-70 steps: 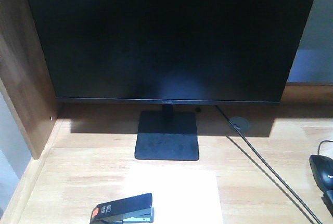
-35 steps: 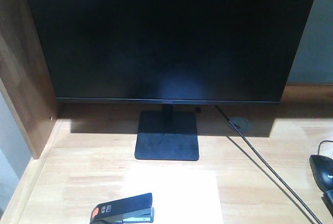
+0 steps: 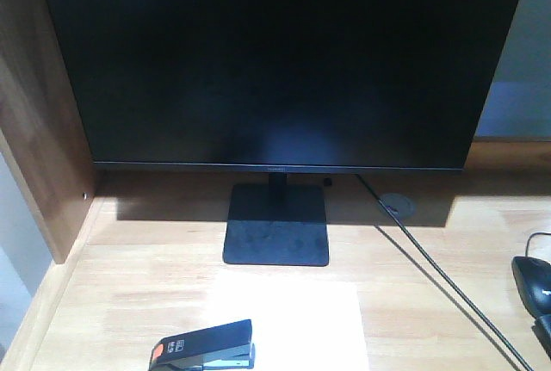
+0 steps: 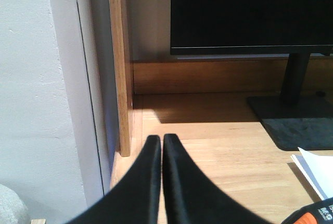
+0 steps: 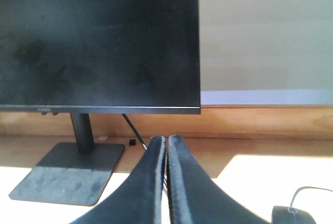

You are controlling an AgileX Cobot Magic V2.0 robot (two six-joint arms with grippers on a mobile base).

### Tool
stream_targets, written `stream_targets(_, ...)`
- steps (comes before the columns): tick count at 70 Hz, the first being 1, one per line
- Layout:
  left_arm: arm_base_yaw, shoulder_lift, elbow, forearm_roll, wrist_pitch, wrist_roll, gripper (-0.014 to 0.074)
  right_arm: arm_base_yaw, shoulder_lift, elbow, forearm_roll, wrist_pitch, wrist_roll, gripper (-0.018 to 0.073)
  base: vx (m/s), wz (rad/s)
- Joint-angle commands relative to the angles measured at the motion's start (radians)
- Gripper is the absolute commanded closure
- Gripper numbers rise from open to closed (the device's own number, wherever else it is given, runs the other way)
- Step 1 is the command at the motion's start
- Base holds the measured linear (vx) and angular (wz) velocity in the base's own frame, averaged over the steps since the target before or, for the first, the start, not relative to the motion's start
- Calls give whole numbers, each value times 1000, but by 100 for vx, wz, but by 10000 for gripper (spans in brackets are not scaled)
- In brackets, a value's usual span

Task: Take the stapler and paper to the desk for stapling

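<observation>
The black stapler (image 3: pixel 207 346) with its orange patch lies on the left part of the white paper (image 3: pixel 301 324), near the front edge of the wooden desk (image 3: pixel 146 268). In the left wrist view only the stapler's orange tip (image 4: pixel 317 214) and a corner of the paper (image 4: pixel 318 167) show at the lower right. My left gripper (image 4: pixel 162 140) is shut and empty in front of the desk's left side, short of the raised side panel (image 4: pixel 118 63). My right gripper (image 5: pixel 166 140) is shut and empty, hovering right of the monitor stand (image 5: pixel 67 177).
A large black monitor (image 3: pixel 275 61) on a square stand (image 3: pixel 276 235) fills the back of the desk. A black cable (image 3: pixel 448 283) runs diagonally from the monitor to the front right. A black mouse (image 3: pixel 534 285) lies at the right edge. The wooden side panel (image 3: pixel 43 113) stands at the left.
</observation>
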Motion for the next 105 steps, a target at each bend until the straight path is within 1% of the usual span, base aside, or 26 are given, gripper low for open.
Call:
stream_targets(1,2,-11,28,-11,-74,-9,603,0,10,-26,16,-64,-49,561,0,0)
stream_targets(13,2,-11,28,-11,-74,-9,603,-1,10,-20,4,-39,-60,561,0,0)
stream_targets(21,2,-11,28,-11,-74,-9,603,-7,-22,70,18,-115,-73,561,0,0)
stream_targets(27,2,-11,28,-11,-74,-9,603,-33,-90,166,48,-184,-73,561,0,0)
stream_targets(30,2,-11,28,-11,-74,-9,603,-51,-130,159,62,-90,-80,561,0,0)
stream_targets(34,2,-11,28,-11,-74,-9,603,-76,-183,160,62,-46,-100,561,0,0)
stream_targets(42,2,-11,28,-11,-74,-9,603,-139,-180,160,68,-27,-115,561,0,0)
stream_targets(46,2,-11,28,-11,-75,-8,603,-152,-180,160,62,-27,-117,561,0,0)
stream_targets(53,2,-11,28,-11,-75,-8,603,-155,-180,160,62,-27,-125,561,0,0)
stream_targets(54,2,-11,28,-11,-75,-8,603,-155,-180,160,62,-27,-138,561,0,0)
stream_targets(76,2,-11,28,-11,-75,-8,603,-156,-180,160,50,-18,-138,561,0,0)
stream_targets(90,2,-11,28,-11,-75,-8,603,-190,-180,160,48,-21,-131,561,0,0)
stream_targets(105,2,-11,28,-11,-75,-8,603,-190,-180,160,46,-21,-138,561,0,0)
